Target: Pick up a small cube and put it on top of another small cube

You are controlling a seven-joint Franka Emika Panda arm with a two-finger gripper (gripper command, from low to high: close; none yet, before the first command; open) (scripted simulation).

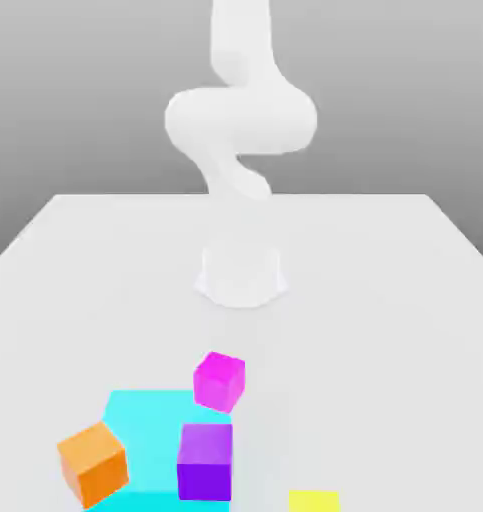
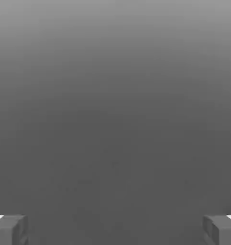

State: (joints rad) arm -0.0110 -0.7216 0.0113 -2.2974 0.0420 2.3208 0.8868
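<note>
Five cubes sit on one white table (image 1: pixel 105 260): one yellow small cube (image 1: pixel 313 500), one magenta cube (image 1: pixel 219 380), one orange cube (image 1: pixel 92 462), one purple cube (image 1: pixel 205 462), one larger cyan cube (image 1: pixel 145 415).

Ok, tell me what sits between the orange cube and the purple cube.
In the exterior view, only the cyan block lies between the orange cube and the purple cube.

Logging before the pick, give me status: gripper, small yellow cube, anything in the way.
Gripper open, holding nothing. Small bright yellow cube on white table, untouched. Purple cube nearest it, apart.
</note>
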